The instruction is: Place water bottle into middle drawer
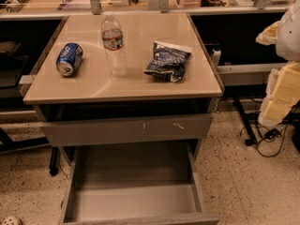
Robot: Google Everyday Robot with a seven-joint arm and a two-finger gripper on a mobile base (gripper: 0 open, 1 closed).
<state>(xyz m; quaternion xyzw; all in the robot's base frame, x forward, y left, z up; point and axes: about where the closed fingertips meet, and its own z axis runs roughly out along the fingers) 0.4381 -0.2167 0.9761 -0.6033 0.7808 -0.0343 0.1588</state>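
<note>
The arm (290,32) shows as a white bulk at the far right, off the bench's (122,86) right edge and level with its back corner. Below it hangs the pale yellow hand (281,95), out beyond the right edge near the front corner, cut by the border of the view. The hand is open. It is touching nothing on the bench, and I see nothing held in it.

Over to the water bottle (114,46): it stands upright on the bench top, white cap up, left of the middle and nearer the front edge than the back. It's well apart from the hand.

A blue soda can (69,59) lies on its side near the left edge. A crumpled dark blue snack bag (167,60) sits just right of the bottle, toward the right edge, touching neither.

Under the front edge there is a scratched grey drawer front (126,129). Below that, the middle drawer (136,203) is pulled far out toward the camera, its smooth grey floor in plain view.
</note>
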